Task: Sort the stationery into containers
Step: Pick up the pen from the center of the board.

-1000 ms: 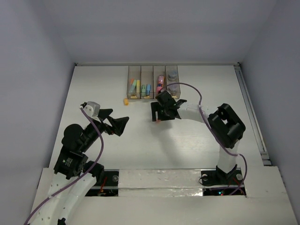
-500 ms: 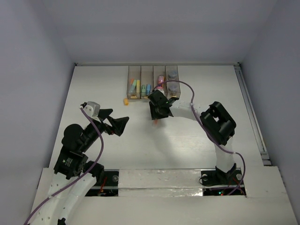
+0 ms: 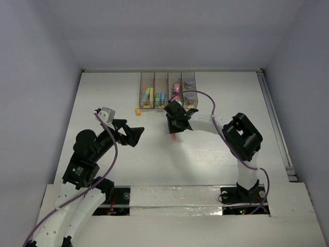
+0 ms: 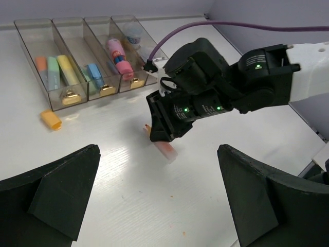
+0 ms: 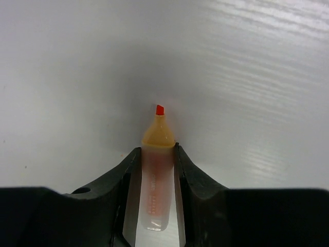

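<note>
An uncapped orange highlighter (image 5: 156, 177) with a clear body and a red tip lies on the white table, and my right gripper (image 5: 157, 153) is shut on its barrel. From above, that highlighter (image 3: 173, 135) sits just in front of the containers (image 3: 168, 77), under the right gripper (image 3: 173, 128). Seen from the left wrist, its rear end (image 4: 167, 151) sticks out below the right gripper's black fingers (image 4: 164, 128). My left gripper (image 4: 159, 206) hangs open and empty over the table, to the left of the highlighter. The four clear bins (image 4: 51, 21) hold orange, green, yellow, blue and pink markers and grey-blue round pieces.
A loose orange cap (image 4: 51, 119) lies on the table in front of the leftmost bin; from above the cap (image 3: 138, 110) is left of the right gripper. The right arm's purple cable (image 3: 205, 95) arcs over the bins' right end.
The right gripper shifted left over the highlighter and closed its jaws on the barrel. The left arm rose slightly and stayed open.
</note>
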You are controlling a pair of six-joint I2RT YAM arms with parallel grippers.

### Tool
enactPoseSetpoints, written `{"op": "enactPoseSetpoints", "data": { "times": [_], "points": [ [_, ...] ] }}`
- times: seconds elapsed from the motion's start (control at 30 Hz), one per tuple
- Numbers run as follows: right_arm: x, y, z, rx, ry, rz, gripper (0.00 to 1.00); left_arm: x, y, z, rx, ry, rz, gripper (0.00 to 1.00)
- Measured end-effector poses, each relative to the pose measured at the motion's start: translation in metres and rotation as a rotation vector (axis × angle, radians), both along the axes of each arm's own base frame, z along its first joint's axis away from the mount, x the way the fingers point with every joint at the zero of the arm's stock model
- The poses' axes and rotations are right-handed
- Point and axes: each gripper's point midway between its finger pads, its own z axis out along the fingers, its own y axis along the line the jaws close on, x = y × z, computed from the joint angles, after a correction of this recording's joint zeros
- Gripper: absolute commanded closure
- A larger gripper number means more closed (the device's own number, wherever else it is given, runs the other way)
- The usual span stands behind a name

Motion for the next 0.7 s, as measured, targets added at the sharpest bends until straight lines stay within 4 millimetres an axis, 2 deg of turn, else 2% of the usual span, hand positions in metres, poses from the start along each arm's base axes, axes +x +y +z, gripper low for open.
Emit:
{"op": "enactPoseSetpoints", "data": {
  "times": [0.1, 0.13, 0.2, 0.23, 0.3, 0.43, 0.53, 0.63, 0.7],
  "points": [
    [-0.012, 0.002, 0.009, 0.048, 0.006, 0.019, 0.98, 0.002, -0.006, -0.007, 0.005, 0.035, -0.024, 0.03],
    [-0.013, 0.004, 0.016, 0.076, -0.002, 0.024, 1.0, 0.003, -0.008, -0.01, 0.007, 0.046, -0.034, 0.1],
    [-0.011, 0.014, 0.04, 0.152, -0.04, 0.034, 1.0, 0.005, -0.012, -0.013, 0.006, 0.064, -0.051, 0.21],
    [-0.009, 0.021, 0.058, 0.205, -0.072, 0.042, 1.0, 0.006, -0.013, -0.015, 0.008, 0.074, -0.057, 0.35],
    [-0.004, 0.034, 0.097, 0.308, -0.148, 0.05, 1.0, 0.008, -0.016, -0.02, 0.011, 0.095, -0.066, 0.41],
    [-0.004, 0.059, 0.184, 0.525, -0.314, 0.083, 1.0, 0.014, -0.021, -0.032, 0.027, 0.143, -0.076, 0.39],
    [-0.013, 0.074, 0.232, 0.653, -0.401, 0.121, 1.0, 0.019, -0.023, -0.042, 0.04, 0.18, -0.077, 0.35],
    [-0.021, 0.087, 0.255, 0.729, -0.441, 0.153, 1.0, 0.022, -0.024, -0.05, 0.049, 0.209, -0.077, 0.35],
    [-0.024, 0.093, 0.259, 0.752, -0.443, 0.167, 1.0, 0.023, -0.025, -0.052, 0.052, 0.217, -0.077, 0.35]
  ]
}}
